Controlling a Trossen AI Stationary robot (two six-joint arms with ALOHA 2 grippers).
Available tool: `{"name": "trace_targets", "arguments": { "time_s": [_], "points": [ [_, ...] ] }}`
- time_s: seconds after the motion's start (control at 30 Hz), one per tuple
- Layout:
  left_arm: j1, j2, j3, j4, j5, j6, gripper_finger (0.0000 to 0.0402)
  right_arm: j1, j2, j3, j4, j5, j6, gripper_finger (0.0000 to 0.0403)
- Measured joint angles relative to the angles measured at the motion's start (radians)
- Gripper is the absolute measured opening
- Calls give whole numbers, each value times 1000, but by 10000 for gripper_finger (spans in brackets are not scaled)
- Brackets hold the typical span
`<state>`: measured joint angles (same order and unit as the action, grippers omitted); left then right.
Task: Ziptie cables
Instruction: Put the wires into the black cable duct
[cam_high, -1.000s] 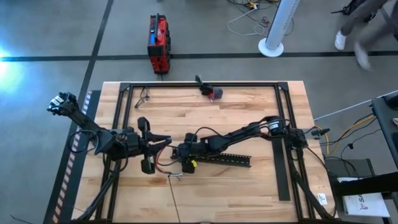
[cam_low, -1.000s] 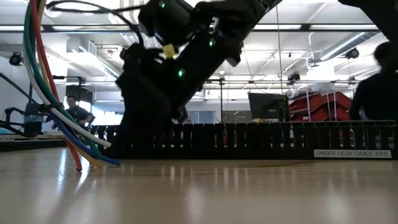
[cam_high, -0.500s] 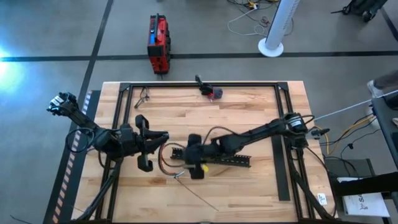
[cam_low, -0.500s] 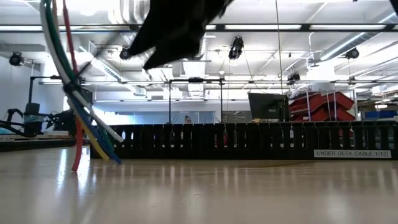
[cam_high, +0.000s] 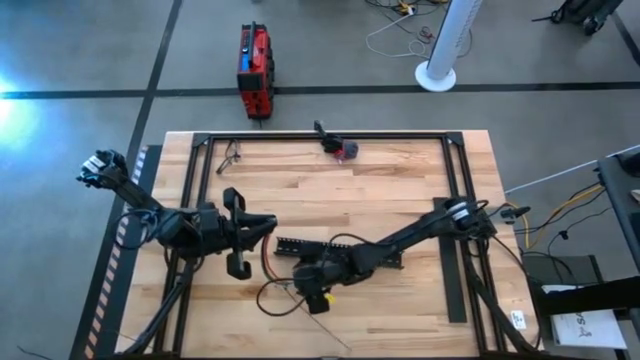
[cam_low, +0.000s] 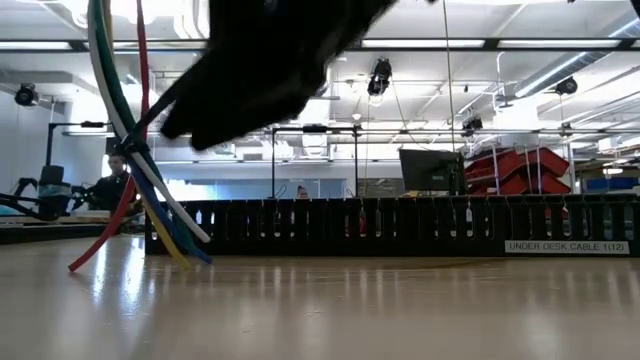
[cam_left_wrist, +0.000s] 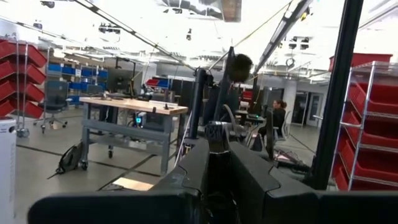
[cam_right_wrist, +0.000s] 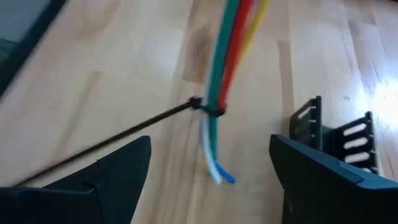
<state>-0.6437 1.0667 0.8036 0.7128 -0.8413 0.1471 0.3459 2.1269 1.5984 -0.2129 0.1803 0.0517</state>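
The cables (cam_low: 130, 150), a bundle of green, red, blue, yellow and white wires, hang from my left gripper (cam_high: 262, 232), which is shut on them over the table's left middle. Their lower ends (cam_low: 180, 245) touch the wood. A thin black ziptie (cam_right_wrist: 208, 109) circles the bundle, and its long tail (cam_right_wrist: 99, 146) sticks out sideways. My right gripper (cam_right_wrist: 208, 180) stands open just near of the bundle, tilted down. The cable ends (cam_right_wrist: 214, 168) lie ahead of it between its two fingers, untouched. In the high view my right gripper (cam_high: 318, 288) is at the table's middle front. My left gripper pinches the upper part of the bundle (cam_high: 266, 244) between its two fingers, which point toward the table's right and slightly up. The cables hang slack below the fingers and curl down, with their lower ends on the table.
A long black toothed strip (cam_high: 340, 252) lies on the wood right of the cables and shows as a low wall (cam_low: 400, 225) in the low view. Black frame rails (cam_high: 455, 260) edge the table. A small red-and-black object (cam_high: 338, 148) sits at the far edge.
My right gripper has drawn back from the bundle toward the table's near edge and risen, staying open. My left gripper has tipped slightly upward in place. The hanging cable ends have swung, and the red one has spread out to the side. The ziptie tail has swung toward the right.
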Motion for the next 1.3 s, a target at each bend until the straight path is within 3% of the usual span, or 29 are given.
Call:
{"name": "trace_targets", "arguments": {
  "time_s": [0.17, 0.5, 0.73, 1.0, 1.3],
  "points": [
    [-1, 9, 0, 3, 4, 0, 36, -4, 71, 0, 45, 83, -12, 305],
    [-1, -1, 0, 22, 17, 28, 36, -5, 134, 0, 243, 82, -75, 255],
    [-1, -2, 0, 28, 21, 28, 36, -6, 134, 0, 270, 83, -78, 161],
    [-1, -3, 0, 37, 21, 31, 36, -11, 133, 0, 263, 83, -86, 17],
    [-3, -17, 0, 34, -13, 75, 36, 4, 86, 1, 162, 207, -96, 9]
  ]
}}
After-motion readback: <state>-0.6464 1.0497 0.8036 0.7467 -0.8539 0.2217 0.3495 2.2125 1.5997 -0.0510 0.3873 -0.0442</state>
